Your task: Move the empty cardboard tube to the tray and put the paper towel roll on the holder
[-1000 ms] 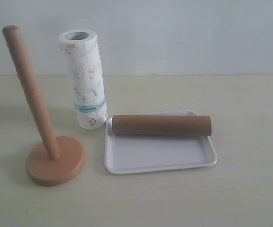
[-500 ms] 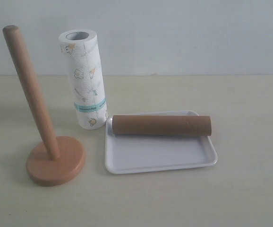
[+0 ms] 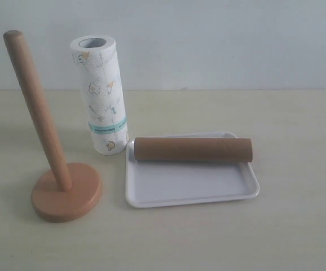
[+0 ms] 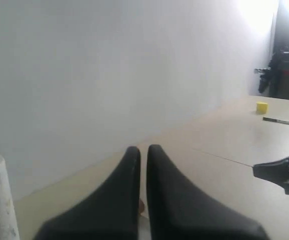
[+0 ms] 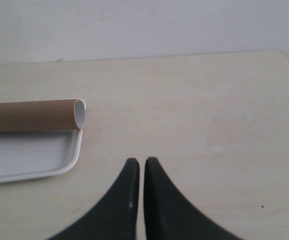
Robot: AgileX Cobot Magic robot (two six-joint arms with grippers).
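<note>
Nothing has moved in the exterior view over the last second: empty cardboard tube (image 3: 193, 149) lies across the far side of the tray (image 3: 191, 189), right end poking just past the rim, so that half looks done. Paper towel roll (image 3: 101, 96) stands upright on the table at the tray's far-left corner, right of the holder (image 3: 66, 195), whose pole is bare, so the roll step is pending. Left gripper (image 4: 142, 150) and right gripper (image 5: 141, 162) both have fingers pinched to a thin slit with nothing in them, neither visible in the exterior view; the left would need to open before taking the roll.
</note>
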